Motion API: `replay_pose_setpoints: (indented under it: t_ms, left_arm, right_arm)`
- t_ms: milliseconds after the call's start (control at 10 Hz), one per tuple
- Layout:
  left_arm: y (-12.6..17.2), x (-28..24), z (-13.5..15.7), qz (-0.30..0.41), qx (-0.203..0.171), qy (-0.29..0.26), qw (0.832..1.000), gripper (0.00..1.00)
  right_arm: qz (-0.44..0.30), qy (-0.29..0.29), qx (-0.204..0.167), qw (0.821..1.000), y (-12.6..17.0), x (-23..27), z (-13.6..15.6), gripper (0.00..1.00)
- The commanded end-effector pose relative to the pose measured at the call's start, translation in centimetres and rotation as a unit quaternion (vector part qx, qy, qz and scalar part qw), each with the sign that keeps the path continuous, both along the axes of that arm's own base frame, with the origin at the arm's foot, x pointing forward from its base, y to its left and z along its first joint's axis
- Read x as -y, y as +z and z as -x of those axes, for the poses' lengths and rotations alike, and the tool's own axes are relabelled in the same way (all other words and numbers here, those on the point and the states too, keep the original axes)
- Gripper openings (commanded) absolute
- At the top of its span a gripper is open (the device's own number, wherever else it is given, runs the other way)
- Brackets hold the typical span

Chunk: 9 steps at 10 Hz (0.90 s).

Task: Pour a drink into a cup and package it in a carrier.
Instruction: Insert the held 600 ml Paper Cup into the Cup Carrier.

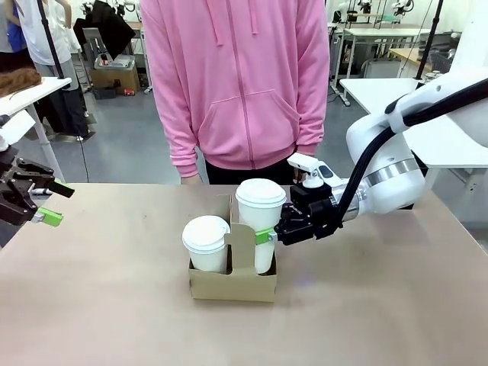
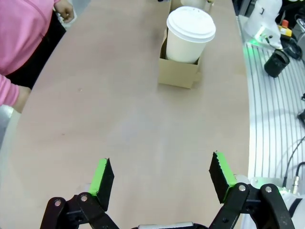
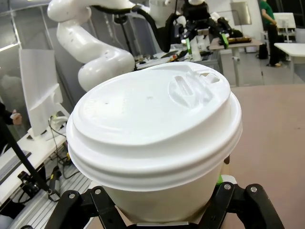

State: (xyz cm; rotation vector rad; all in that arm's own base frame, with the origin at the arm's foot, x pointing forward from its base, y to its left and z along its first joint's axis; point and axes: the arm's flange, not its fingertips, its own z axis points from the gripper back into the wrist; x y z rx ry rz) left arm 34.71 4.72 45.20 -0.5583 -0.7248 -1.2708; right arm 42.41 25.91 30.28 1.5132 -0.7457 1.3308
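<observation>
**Even indoor light, sharp front picture**

You get bright, diffuse overhead light and only soft shadows beside the carrier (image 1: 232, 284). Your wrist views bend at the edges; the lidded cup (image 3: 155, 138) looms large, with the background softer behind it.

The surface (image 1: 114, 305) lay bare between the left tool (image 2: 162, 177) and the carrier (image 1: 232, 282). The carrier's 2 lidded cups (image 1: 207, 242) and handle tab (image 1: 242, 242) blocked the middle, the right tool (image 1: 268, 236) occupying its right side. A person (image 1: 236, 84) stood close behind.
</observation>
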Motion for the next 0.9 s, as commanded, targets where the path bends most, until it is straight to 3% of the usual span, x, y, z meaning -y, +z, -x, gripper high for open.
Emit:
replay_pose_setpoints:
  t_ms: [0, 200, 300, 800]
  left_arm:
    - [-1.2, 0.9, 1.8, 0.017, 0.014, -0.001, 1.000, 1.00]
    - [-0.7, 1.4, 1.8, 0.034, 0.000, 0.018, 0.999, 1.00]
    - [0.0, 0.0, -0.1, 0.004, 0.000, 0.004, 1.000, 1.00]
    - [0.0, 0.0, -0.1, 0.004, 0.000, 0.004, 1.000, 1.00]
  right_arm:
    - [-0.010, 0.023, 0.014, 1.000, -0.6, 0.1, -0.7, 0.81]
    - [-0.015, 0.028, 0.024, 0.999, -1.2, 0.4, -0.9, 0.81]
    - [-0.017, 0.030, 0.032, 0.999, -1.6, 0.6, -1.0, 0.81]
    - [-0.015, 0.048, 0.096, 0.994, -3.4, 0.6, -1.2, 0.81]
